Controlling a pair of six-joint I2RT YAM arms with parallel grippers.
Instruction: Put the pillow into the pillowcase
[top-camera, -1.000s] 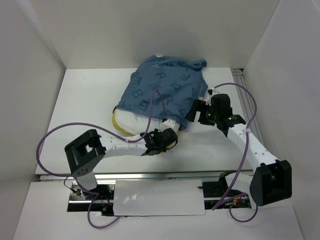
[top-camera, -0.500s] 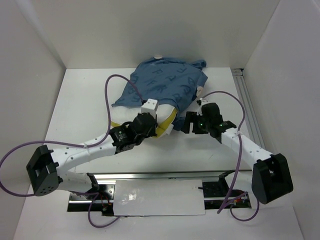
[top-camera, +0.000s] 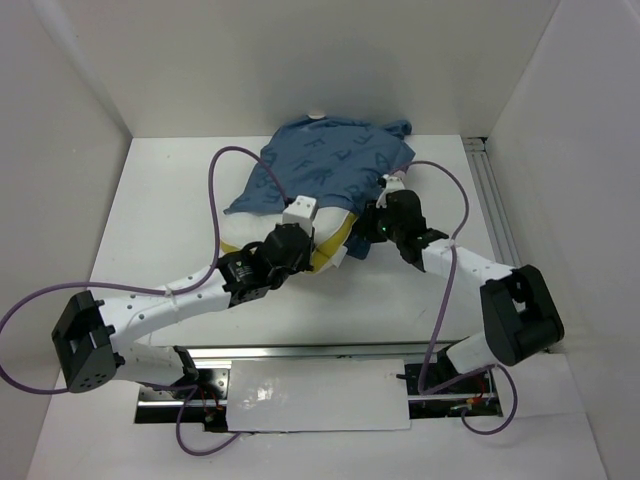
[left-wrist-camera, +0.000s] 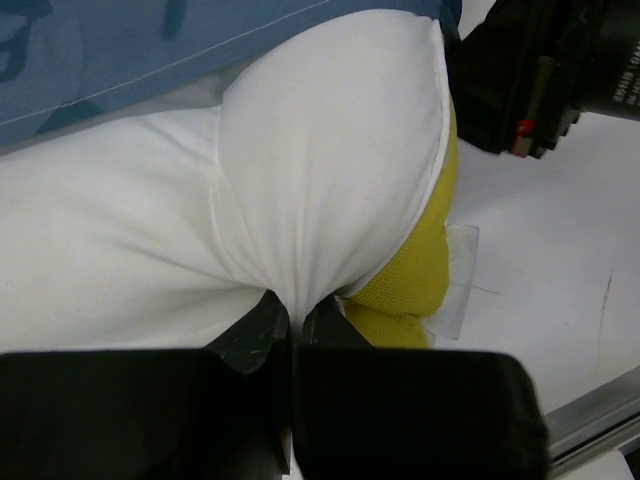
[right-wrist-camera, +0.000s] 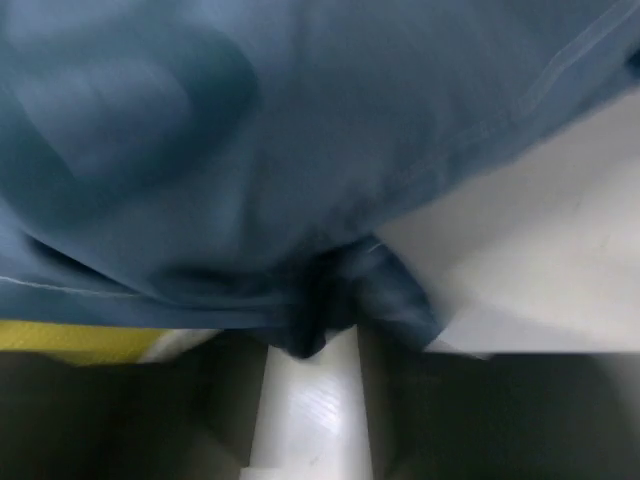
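**tom:** Where do we reckon we are with this? Starting on the left: our left arm runs long and low from the near left corner diagonally towards the middle of the table. The left gripper is squeezed tight on a pinch of the pillow, on its white cover right by the yellow trim.

**jo:** We'd call it mid-stuffing. The pillow sits at the far middle, mostly inside the pillowcase. Just its near end and that yellow edge poke out of the mouth towards us.

**tom:** And the right side?

**jo:** The right arm folds in from the near right, wrist angled left so the right gripper meets the case's near-right hem. A fold of blue cloth sits between its fingers, with the jaws partway together. That wrist view is blurry though, so we can't tell if it's actually biting.

**tom:** So next up?

**jo:** Our guess is we get that hem gripped properly, then pull it near while the left shoves the pillow's end far, deeper in. The two need to work against each other or the whole bundle just slides.
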